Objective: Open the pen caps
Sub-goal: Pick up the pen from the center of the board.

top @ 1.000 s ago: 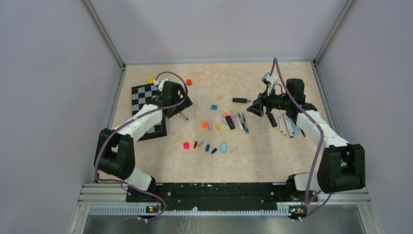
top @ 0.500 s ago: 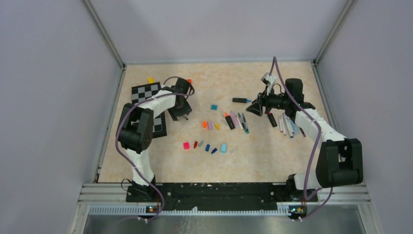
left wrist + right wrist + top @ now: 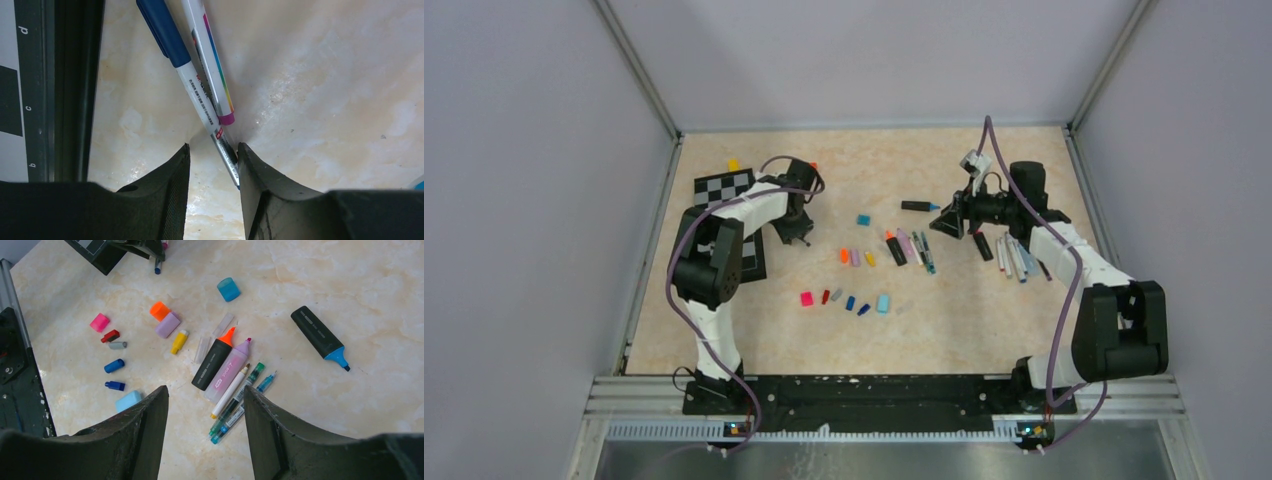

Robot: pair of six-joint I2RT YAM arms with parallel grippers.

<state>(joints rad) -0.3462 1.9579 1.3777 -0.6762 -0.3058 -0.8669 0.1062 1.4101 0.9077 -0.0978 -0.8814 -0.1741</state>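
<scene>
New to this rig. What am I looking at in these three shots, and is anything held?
Two robot arms are bolted at the near edge of a table. The wide picture looks down from above and behind them; the other two come from a camera on each wrist, so the dark prongs at the bottom are that arm's own hand. On the table lie a checkerboard, loose caps and pens. The left hand straddles the end of a white pen with a blue cap, a gap showing on one side: not gripped yet. The right hand hangs open above the pens, holding nothing.
</scene>
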